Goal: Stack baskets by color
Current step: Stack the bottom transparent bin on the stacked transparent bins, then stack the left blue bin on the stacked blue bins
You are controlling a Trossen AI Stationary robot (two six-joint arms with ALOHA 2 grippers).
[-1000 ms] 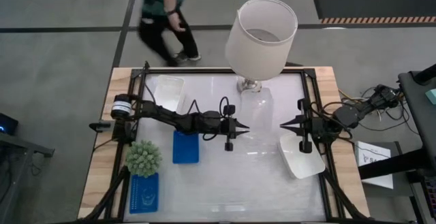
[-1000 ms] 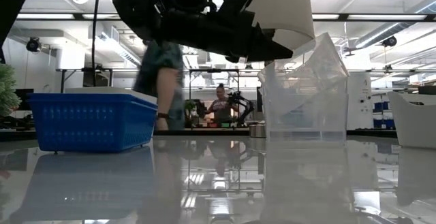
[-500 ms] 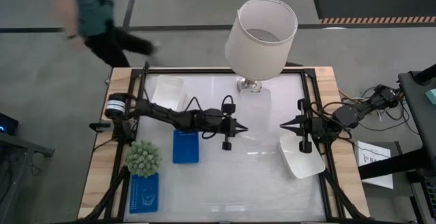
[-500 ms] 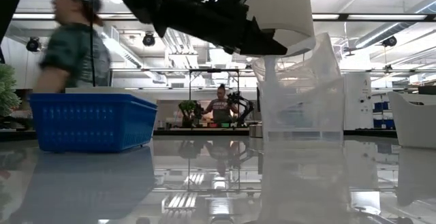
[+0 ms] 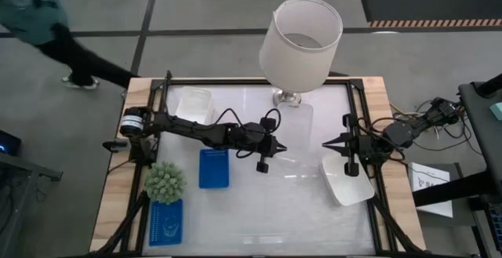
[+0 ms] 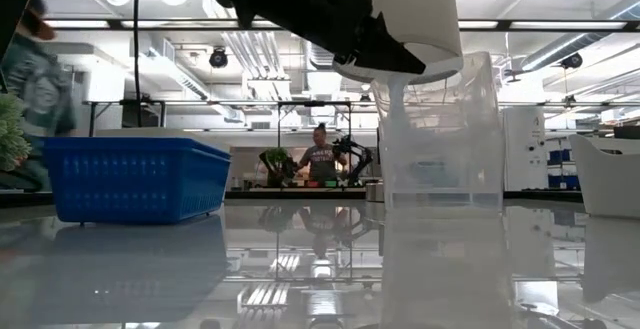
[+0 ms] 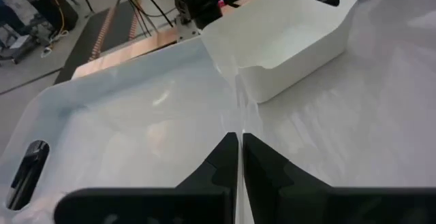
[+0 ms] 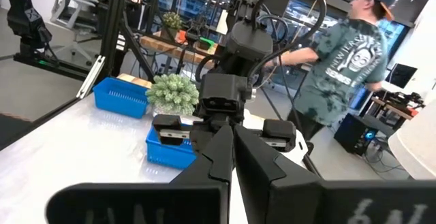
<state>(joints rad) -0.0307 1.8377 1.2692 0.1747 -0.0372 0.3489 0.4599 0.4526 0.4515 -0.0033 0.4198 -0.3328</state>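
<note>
- The left gripper (image 5: 280, 149) is near the middle of the bench, and its 2 fingers (image 7: 228, 157) are pressed together on the thin wall of the clear basket (image 5: 296, 136). The grip is narrow, only on the rim.
- The clear basket stands in the middle part of the bench, toward the far edge, just in front of the foot of the white lamp (image 5: 301, 34).
- The right gripper (image 5: 326, 143) waits near the right edge, fingers fully shut with nothing between them, just beside the white basket (image 5: 347, 181).
- 1 blue basket (image 5: 213, 168) lies left of the middle. Another blue basket (image 5: 165, 223) is at the near left corner, under the green spiky plant (image 5: 165, 181).
- 1 more pale basket (image 5: 194, 103) is near the far left corner; I think it is clear, but I cannot tell for sure.
- I judge that the step now is the letting go of the clear basket, already stacked in another clear one.
- The next move needs a careful release, because the wall is thin and slippery, then a move away toward a blue basket.
</note>
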